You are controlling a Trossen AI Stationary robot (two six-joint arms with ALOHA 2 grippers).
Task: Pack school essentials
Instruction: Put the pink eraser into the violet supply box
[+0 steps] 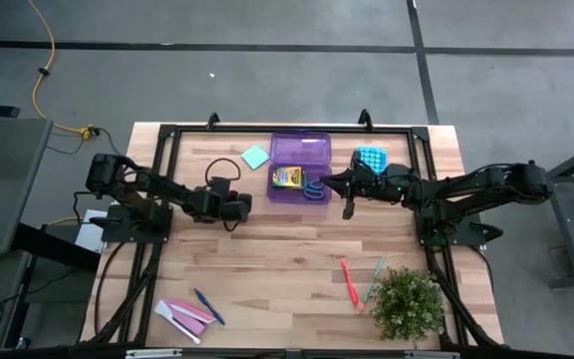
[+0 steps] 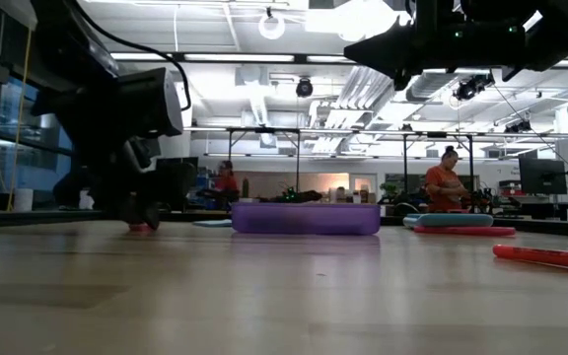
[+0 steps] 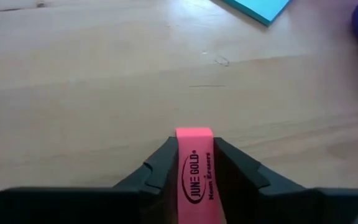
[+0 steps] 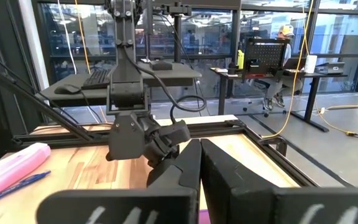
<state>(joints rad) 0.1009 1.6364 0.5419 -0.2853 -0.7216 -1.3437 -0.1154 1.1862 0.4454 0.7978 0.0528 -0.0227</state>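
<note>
A small pink eraser with black print sits between the fingers of my left gripper, which is shut on it left of the table's middle. A purple pencil box at the far middle holds a yellow crayon box and blue-handled scissors. A green sticky-note pad lies flat just left of the box. Red and green pens lie near right, a blue pen near left. My right gripper hangs shut beside the box, holding nothing. My left gripper pinches the eraser's two long sides between its two fingers, printed face up. The fingers slant down from the table's near side and lie along the eraser, whose far end juts just past the fingertips. In the low view the eraser is down at the tabletop.
A light-blue buttoned pad lies right of the box, under my right arm. A potted plant stands at the near right corner. Pink and white flat pieces lie at the near left. Bare wood spans the table's middle.
</note>
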